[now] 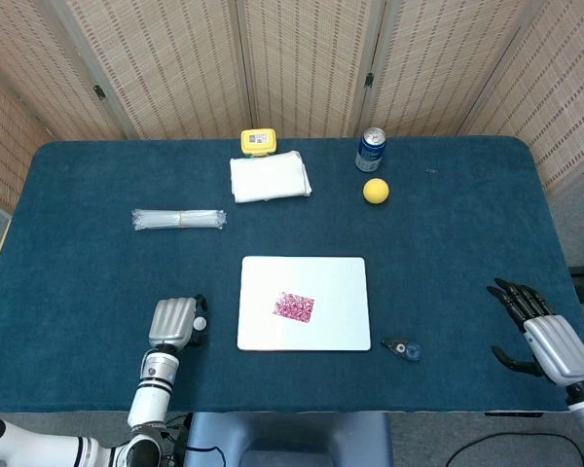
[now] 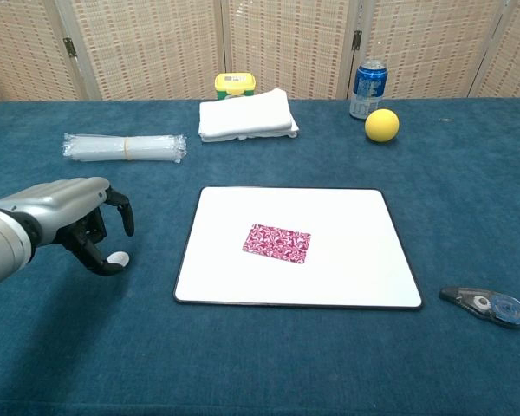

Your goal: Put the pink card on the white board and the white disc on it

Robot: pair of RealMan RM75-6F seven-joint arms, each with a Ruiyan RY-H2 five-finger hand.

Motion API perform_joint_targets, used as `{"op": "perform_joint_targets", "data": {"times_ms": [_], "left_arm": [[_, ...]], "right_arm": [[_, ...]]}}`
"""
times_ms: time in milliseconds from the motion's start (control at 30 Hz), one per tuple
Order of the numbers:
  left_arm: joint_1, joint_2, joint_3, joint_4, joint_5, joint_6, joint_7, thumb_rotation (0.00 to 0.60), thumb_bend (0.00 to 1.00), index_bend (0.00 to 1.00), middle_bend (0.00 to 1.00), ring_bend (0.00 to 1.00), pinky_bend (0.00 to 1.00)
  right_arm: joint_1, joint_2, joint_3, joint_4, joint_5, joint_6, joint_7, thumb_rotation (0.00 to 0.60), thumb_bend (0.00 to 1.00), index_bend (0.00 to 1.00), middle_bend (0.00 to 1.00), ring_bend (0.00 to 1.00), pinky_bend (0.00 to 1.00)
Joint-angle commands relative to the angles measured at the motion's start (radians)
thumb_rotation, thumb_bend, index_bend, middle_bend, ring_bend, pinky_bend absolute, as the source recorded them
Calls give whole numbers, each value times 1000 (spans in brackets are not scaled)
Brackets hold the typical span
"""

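Hovering left hand [image 2: 65, 217] over white disc [image 2: 119, 257], fingers curled around it, grip unclear. Pink card [image 2: 277, 243] is lying on white board [image 2: 347, 277]. Right hand [image 1: 540, 331] is idling, fingers spread.

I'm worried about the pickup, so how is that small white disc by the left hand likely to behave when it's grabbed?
The white disc looks small and flat on the blue cloth, so it is probably light and hard to get fingers under. The left hand curls just beside it; a nudge may slide it rather than lift it. Set on edge, it could roll.
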Motion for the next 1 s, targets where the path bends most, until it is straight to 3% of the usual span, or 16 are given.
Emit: {"op": "perform_joint_targets", "data": {"times_ms": [33, 1000], "left_arm": [[10, 5, -3, 11, 9, -21, -16, 600, 272, 451, 1000, 980, 974], [43, 12, -35, 135, 10, -181, -92, 600, 272, 516, 1000, 980, 974]], "right_arm": [[-2, -2, 2, -2, 3, 3, -7, 600, 238, 0, 0, 0, 0], [-1, -13, 10, -13, 25, -10, -56, 600, 238, 0, 0, 0, 0]]}}
